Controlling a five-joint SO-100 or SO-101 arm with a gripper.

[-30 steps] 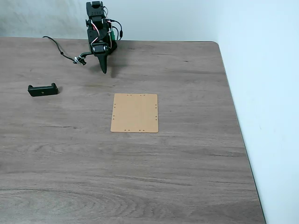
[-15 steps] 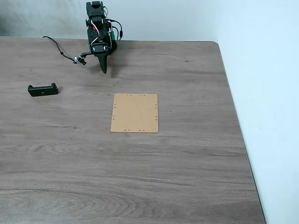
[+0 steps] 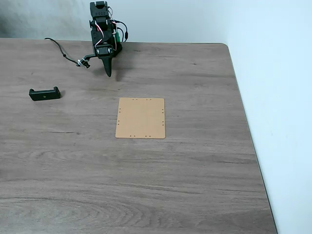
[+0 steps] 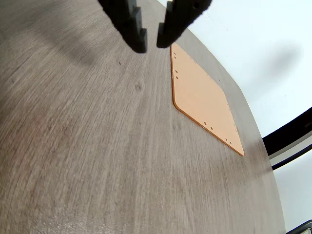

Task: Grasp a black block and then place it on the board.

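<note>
The black block (image 3: 44,93) lies flat on the table at the left in the fixed view, a short bar with raised ends. Near the table's middle rests the tan board (image 3: 140,118), also seen in the wrist view (image 4: 204,100) ahead and to the right of the fingers. My gripper (image 3: 108,73) hangs folded by the arm's base at the back edge, pointing down just above the tabletop, far from the block and behind the board. In the wrist view the gripper (image 4: 151,45) enters from the top, its dark fingers nearly together with nothing between them.
The wood-grain table (image 3: 195,170) ends at a rounded corner and a right edge against a white wall. A black cable (image 3: 61,48) trails left from the arm's base along the back of the table.
</note>
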